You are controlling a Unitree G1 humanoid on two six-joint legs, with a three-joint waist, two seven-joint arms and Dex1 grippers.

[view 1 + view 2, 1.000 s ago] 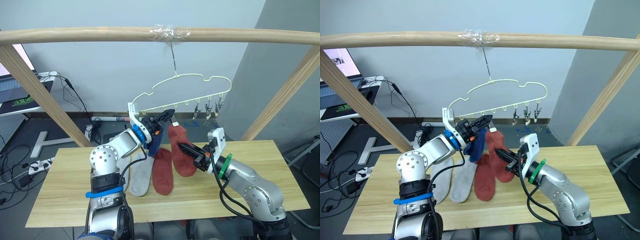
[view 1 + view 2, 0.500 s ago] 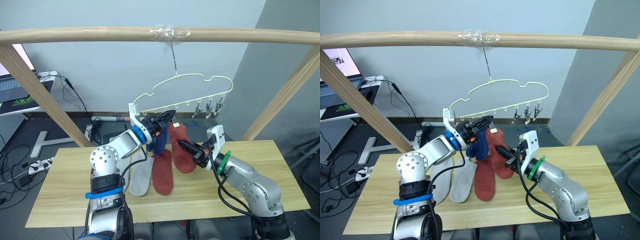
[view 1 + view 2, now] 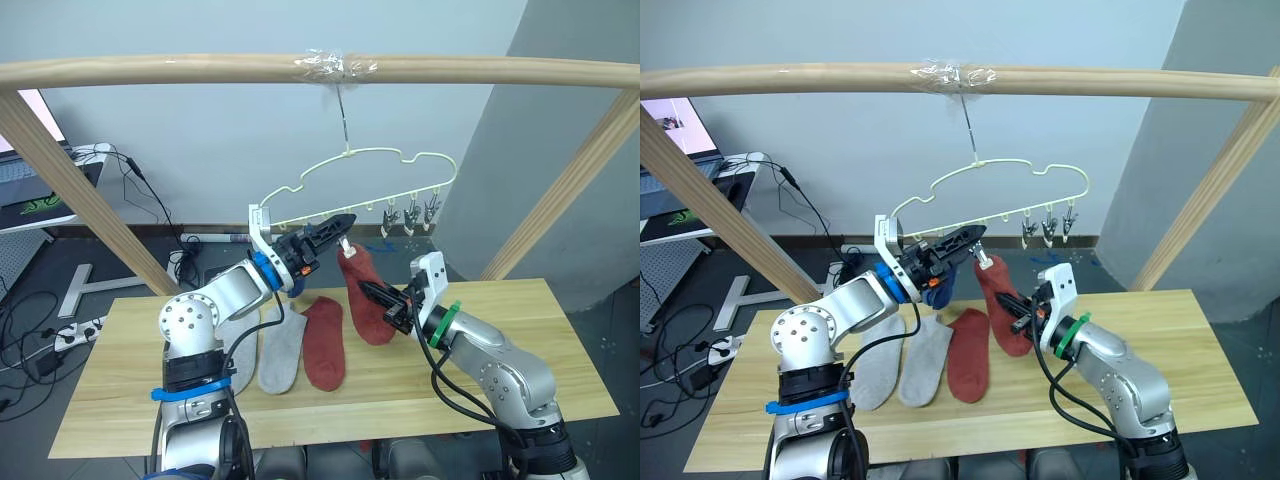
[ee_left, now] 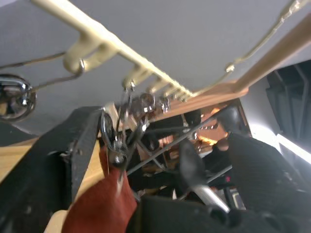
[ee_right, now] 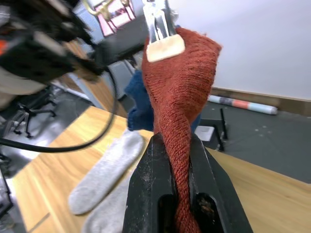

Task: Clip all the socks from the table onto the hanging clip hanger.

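The clip hanger (image 3: 380,155) hangs by its hook from the top pole. A rust red sock (image 3: 362,292) hangs by its cuff from a metal clip (image 5: 163,26). My right gripper (image 3: 388,308) is shut on that sock lower down. My left gripper (image 3: 340,226) is up at the same clip, its fingers (image 4: 73,155) spread open on either side of it. On the table (image 3: 560,380) lie a second rust red sock (image 3: 324,345) and two light grey socks (image 3: 925,350) (image 3: 878,365). A blue sock (image 5: 141,104) shows under my left wrist; I cannot tell what holds it.
The round wooden pole frame (image 3: 200,68) spans overhead, with slanted legs at both table ends. More free clips (image 3: 412,215) hang at the hanger's right end. Beyond the table's left end are a desk with a laptop (image 3: 30,195) and floor cables.
My left gripper has opened from nearly shut to wide, leaving the clip closed on the rust red sock's cuff. The hanger has swung slightly left. My right gripper stays shut on the sock.
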